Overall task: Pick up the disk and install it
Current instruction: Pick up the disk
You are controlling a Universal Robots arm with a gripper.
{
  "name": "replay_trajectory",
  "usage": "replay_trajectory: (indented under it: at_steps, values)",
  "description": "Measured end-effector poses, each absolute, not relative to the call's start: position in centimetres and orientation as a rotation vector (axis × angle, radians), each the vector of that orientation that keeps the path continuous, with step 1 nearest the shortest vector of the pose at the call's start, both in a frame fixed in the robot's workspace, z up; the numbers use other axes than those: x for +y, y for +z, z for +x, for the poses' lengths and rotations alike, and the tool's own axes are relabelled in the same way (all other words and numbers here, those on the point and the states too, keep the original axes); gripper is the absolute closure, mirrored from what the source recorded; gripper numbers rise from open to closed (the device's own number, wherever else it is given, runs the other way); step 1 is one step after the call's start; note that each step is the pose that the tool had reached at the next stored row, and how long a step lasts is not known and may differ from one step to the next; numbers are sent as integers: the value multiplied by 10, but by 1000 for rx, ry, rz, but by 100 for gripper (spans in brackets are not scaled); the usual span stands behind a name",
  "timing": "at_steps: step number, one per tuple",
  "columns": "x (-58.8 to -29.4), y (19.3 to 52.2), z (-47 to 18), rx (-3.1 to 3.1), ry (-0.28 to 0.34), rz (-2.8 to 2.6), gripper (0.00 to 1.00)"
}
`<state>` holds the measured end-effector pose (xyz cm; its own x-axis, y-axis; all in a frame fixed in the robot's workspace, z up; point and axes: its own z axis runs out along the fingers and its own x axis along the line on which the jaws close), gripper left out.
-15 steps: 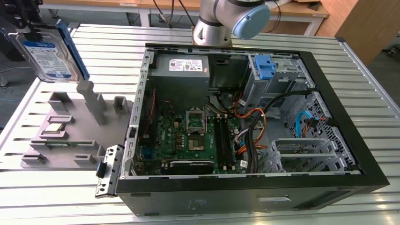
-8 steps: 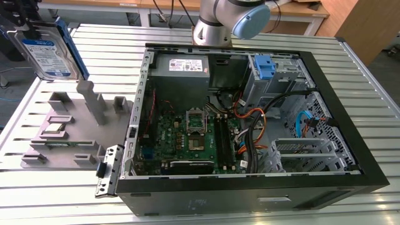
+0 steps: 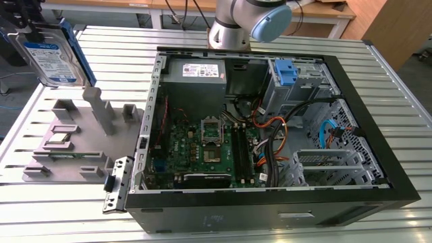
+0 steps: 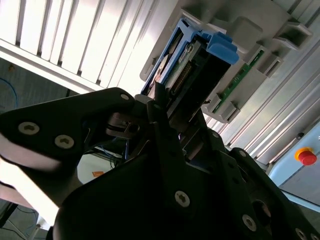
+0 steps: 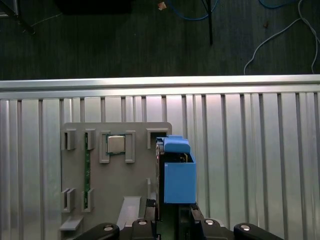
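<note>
The disk [image 3: 52, 56] is a silver drive with a blue-and-white label and a blue bracket. It hangs upright in the air at the exterior view's far left, above the grey fixture [image 3: 81, 147]. My gripper [image 3: 27, 28] is shut on its upper end. In the second wrist view the black fingers [image 4: 165, 125] clamp the disk [image 4: 192, 65] on both sides. The first wrist view looks down along the blue bracket of the disk [image 5: 178, 172], and my gripper [image 5: 172, 217] holds it over the fixture's edge [image 5: 117, 180].
An open computer case [image 3: 378, 152] lies at the exterior view's right, with a motherboard, cables, a grey power supply [image 3: 196, 71] and a lone blue bracket [image 3: 286, 71] in its drive bay. The fixture holds a chip [image 3: 58, 139] and a memory stick. The arm's base [image 3: 233, 25] stands behind the case.
</note>
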<state>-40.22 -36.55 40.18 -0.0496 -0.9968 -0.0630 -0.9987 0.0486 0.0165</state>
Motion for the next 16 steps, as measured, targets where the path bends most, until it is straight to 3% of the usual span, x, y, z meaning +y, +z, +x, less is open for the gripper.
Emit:
replay_trajectory:
  at_steps: [16]
  values:
    - [-365, 406, -402, 2247, 92, -2139, 65]
